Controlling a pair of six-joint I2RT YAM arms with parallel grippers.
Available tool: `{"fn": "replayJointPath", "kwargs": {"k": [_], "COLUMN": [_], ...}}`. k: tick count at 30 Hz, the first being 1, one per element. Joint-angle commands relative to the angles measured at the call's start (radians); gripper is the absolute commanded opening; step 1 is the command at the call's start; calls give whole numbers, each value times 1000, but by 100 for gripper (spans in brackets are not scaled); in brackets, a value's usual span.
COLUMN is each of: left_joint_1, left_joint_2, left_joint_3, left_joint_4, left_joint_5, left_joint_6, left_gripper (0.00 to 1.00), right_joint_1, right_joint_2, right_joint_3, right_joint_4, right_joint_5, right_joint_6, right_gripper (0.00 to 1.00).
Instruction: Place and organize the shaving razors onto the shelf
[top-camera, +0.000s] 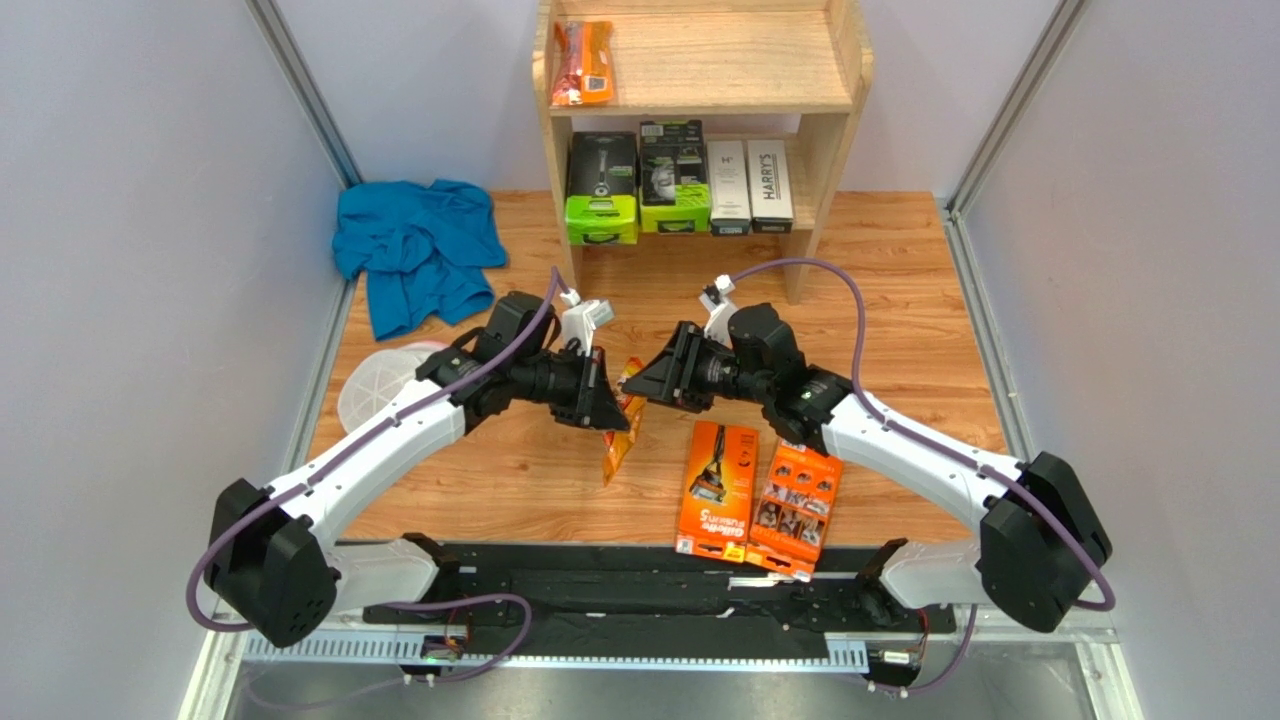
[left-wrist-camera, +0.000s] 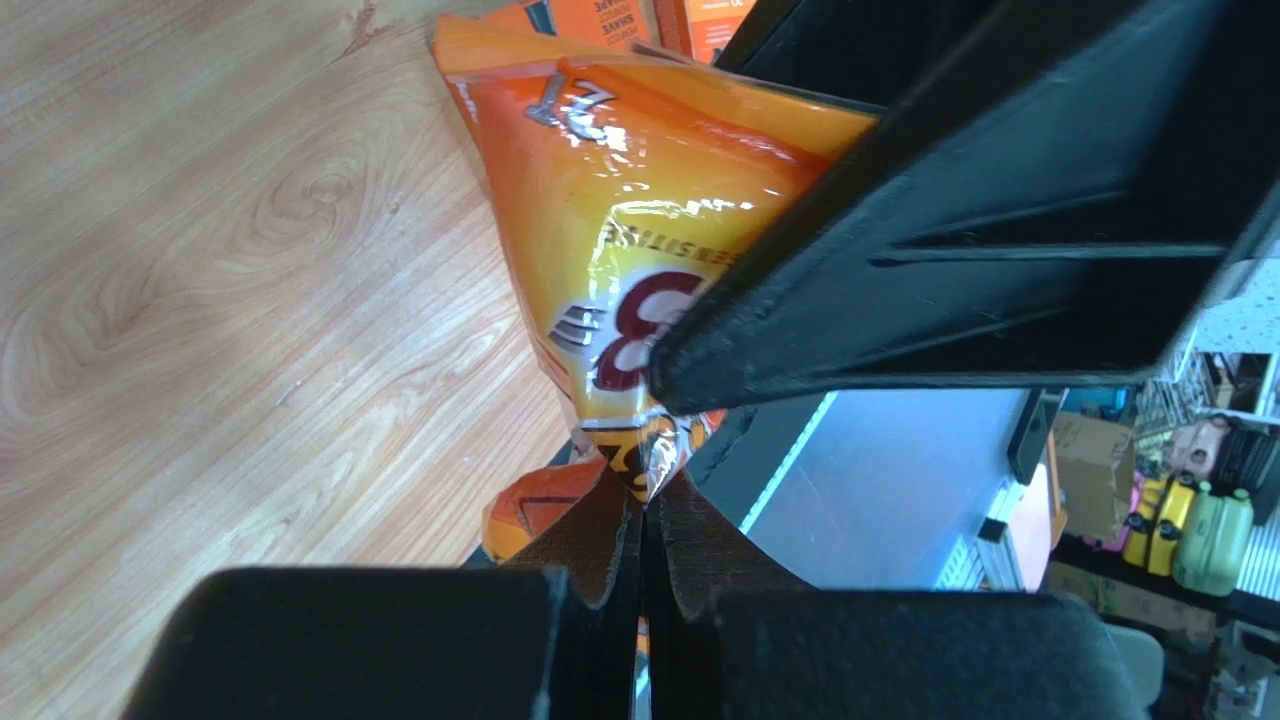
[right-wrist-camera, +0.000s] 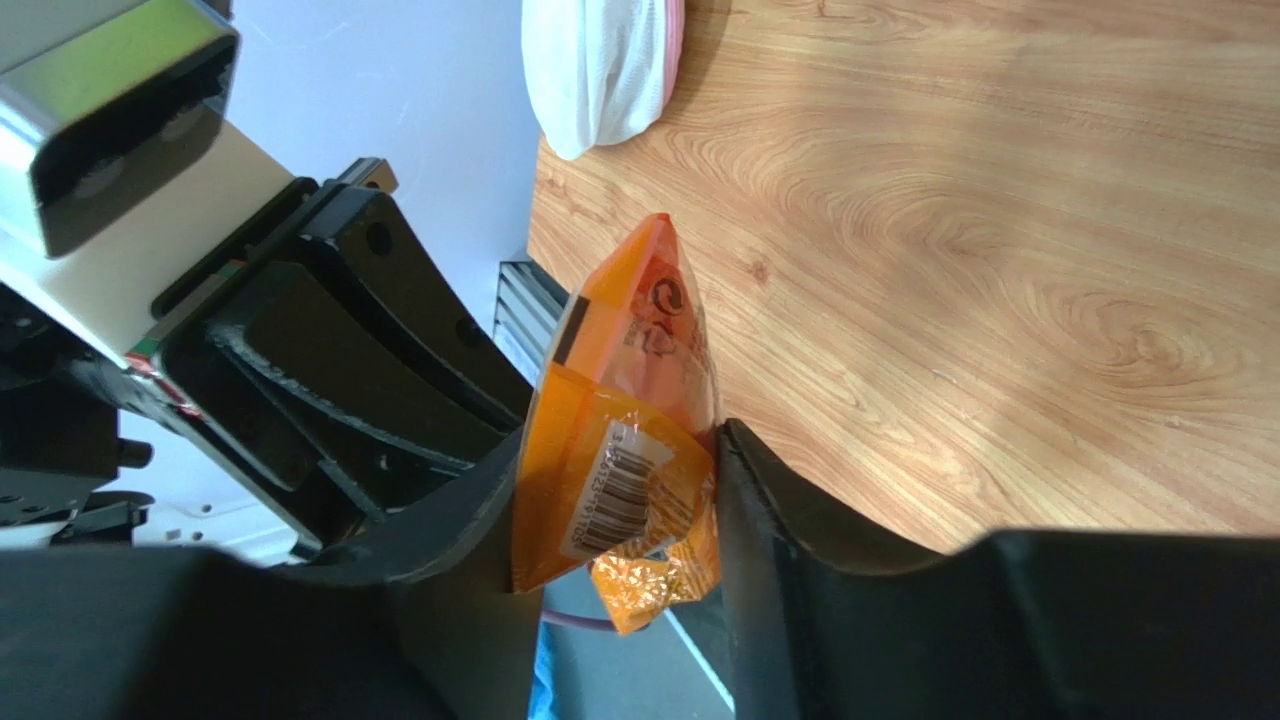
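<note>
A narrow orange blister pack (top-camera: 621, 425) hangs above the table between both arms. My left gripper (top-camera: 601, 402) is shut on the pack's (left-wrist-camera: 631, 225) thin sealed edge, its jaws pinched together (left-wrist-camera: 649, 503). My right gripper (top-camera: 639, 383) is closing around the barcode end of the pack (right-wrist-camera: 616, 450), one finger on each side (right-wrist-camera: 619, 503). Two flat orange boxes (top-camera: 718, 491) (top-camera: 796, 507) lie side by side on the table near the right arm. The wooden shelf (top-camera: 842, 90) stands at the back, with another orange blister pack (top-camera: 582, 63) on its upper tier and two white boxes (top-camera: 729, 185) (top-camera: 769, 183) on the lower tier.
Two green-and-black boxes (top-camera: 601, 188) (top-camera: 675, 177) fill the left of the lower tier. A blue cloth (top-camera: 418, 248) lies at the back left. A white round mesh disc sits beside the left arm. Grey walls close both sides.
</note>
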Motion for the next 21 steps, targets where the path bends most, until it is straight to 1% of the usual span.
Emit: {"fn": "replayJointPath", "kwargs": {"k": [1, 2, 3, 4, 5, 6, 8, 9, 11, 14, 15, 16, 18, 21], "left_joint_1": [-6, -4, -4, -4, -4, -4, -4, -4, -4, -4, -4, -6, -12, -42], "left_joint_2": [-50, -54, -57, -60, -67, -71, -88, -96, -126, -172, -182, -191, -197, -195], "left_joint_3": [8, 9, 9, 9, 9, 8, 9, 11, 12, 22, 28, 34, 58, 101], "left_joint_4": [31, 28, 23, 13, 6, 0, -18, -23, -36, -55, -70, -85, -142, -228], "left_joint_5": [43, 44, 43, 40, 35, 27, 4, -6, -42, -94, -105, -137, -172, -267], "left_joint_6": [-18, -17, -12, -11, -3, -1, 5, 5, -1, -14, -12, -7, 22, 55], "left_gripper": [0, 0, 0, 1, 4, 14, 32, 48, 62, 69, 73, 79, 85, 85], "right_joint_1": [2, 3, 3, 3, 3, 2, 3, 2, -1, -9, -9, -11, -11, -9], "right_joint_2": [10, 10, 10, 10, 15, 15, 21, 21, 22, 21, 22, 24, 41, 62], "right_joint_3": [37, 35, 33, 37, 40, 43, 49, 52, 61, 78, 87, 98, 150, 237], "right_joint_4": [17, 16, 17, 21, 21, 21, 33, 33, 24, 4, -5, -56, -100, -176], "right_joint_5": [55, 63, 64, 63, 58, 54, 41, 40, 43, 56, 63, 75, 107, 138], "right_joint_6": [14, 17, 19, 19, 16, 15, 8, 0, -4, -4, -4, -3, -6, -9], "right_gripper": [33, 28, 20, 17, 14, 10, 6, 2, 0, 0, 0, 0, 0, 0]}}
